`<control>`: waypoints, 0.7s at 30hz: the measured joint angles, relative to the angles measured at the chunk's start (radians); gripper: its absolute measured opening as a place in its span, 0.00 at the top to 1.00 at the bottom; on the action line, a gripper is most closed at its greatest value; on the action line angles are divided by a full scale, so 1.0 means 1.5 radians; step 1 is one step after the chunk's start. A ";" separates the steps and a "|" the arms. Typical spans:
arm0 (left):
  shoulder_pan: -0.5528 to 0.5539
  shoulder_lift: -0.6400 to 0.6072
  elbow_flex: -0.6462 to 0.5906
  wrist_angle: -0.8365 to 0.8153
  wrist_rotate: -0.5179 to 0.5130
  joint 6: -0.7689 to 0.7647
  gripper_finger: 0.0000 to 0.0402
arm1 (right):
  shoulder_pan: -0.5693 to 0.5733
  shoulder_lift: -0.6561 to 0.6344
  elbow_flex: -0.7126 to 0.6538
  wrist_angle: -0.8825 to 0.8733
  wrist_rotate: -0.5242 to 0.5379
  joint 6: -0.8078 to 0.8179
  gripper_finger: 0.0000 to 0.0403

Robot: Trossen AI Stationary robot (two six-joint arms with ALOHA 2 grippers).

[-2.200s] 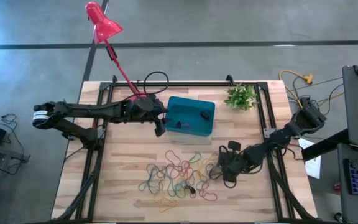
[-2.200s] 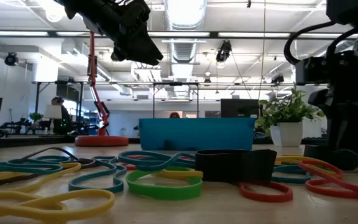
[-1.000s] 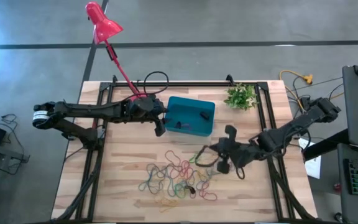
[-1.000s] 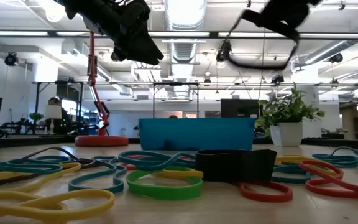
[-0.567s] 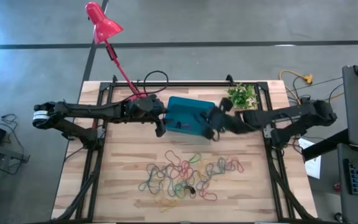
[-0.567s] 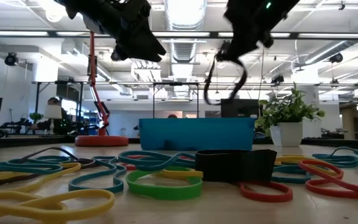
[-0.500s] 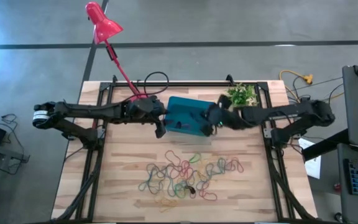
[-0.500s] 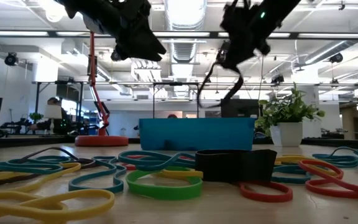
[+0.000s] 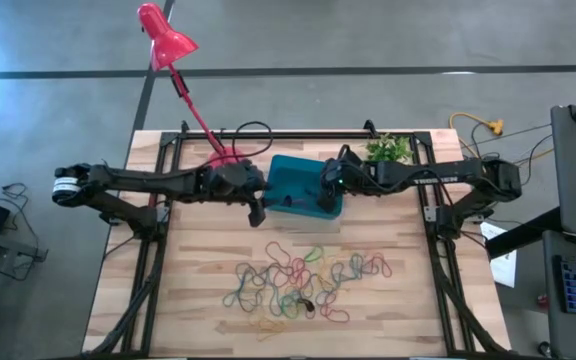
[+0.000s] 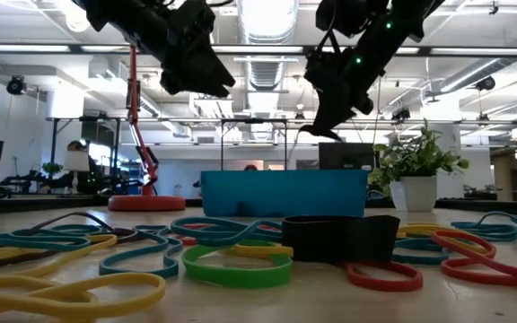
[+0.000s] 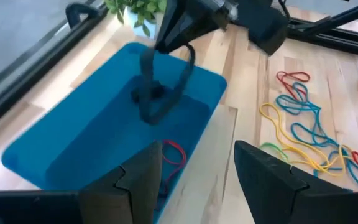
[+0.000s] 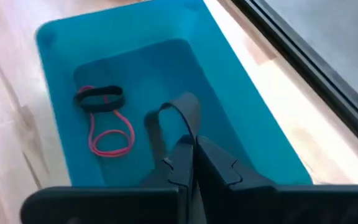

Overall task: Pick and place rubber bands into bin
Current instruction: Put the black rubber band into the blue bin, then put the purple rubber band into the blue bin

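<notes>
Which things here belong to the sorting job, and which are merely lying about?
Part of the job:
- thin coloured elastic rubber bands scattered on the wooden table
- small rectangular teal-blue plastic bin
- right gripper, jaws shut on a wide black rubber band
- left gripper, beside the bin

Lying about:
- red desk lamp
- small green potted plant

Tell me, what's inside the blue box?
The bin has a red rubber band and a small black rubber band lying on its floor. The right gripper hides part of the floor, dangling a black band above.
</notes>
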 joint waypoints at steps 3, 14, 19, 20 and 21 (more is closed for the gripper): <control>-0.002 0.000 -0.014 -0.001 0.009 -0.008 0.54 | -0.004 -0.003 0.000 0.005 -0.029 -0.002 0.94; -0.002 0.000 -0.024 -0.001 0.029 -0.007 0.54 | -0.006 -0.006 0.003 0.016 -0.056 0.010 0.63; -0.002 0.000 -0.024 -0.011 0.096 0.014 0.54 | 0.000 -0.014 0.003 0.027 -0.181 -0.020 0.54; -0.002 0.000 -0.025 -0.018 0.124 0.030 0.54 | 0.007 -0.017 0.003 0.027 -0.204 -0.025 0.53; -0.002 0.000 -0.026 -0.028 0.151 0.046 0.54 | 0.016 -0.020 0.004 0.027 -0.221 -0.030 0.53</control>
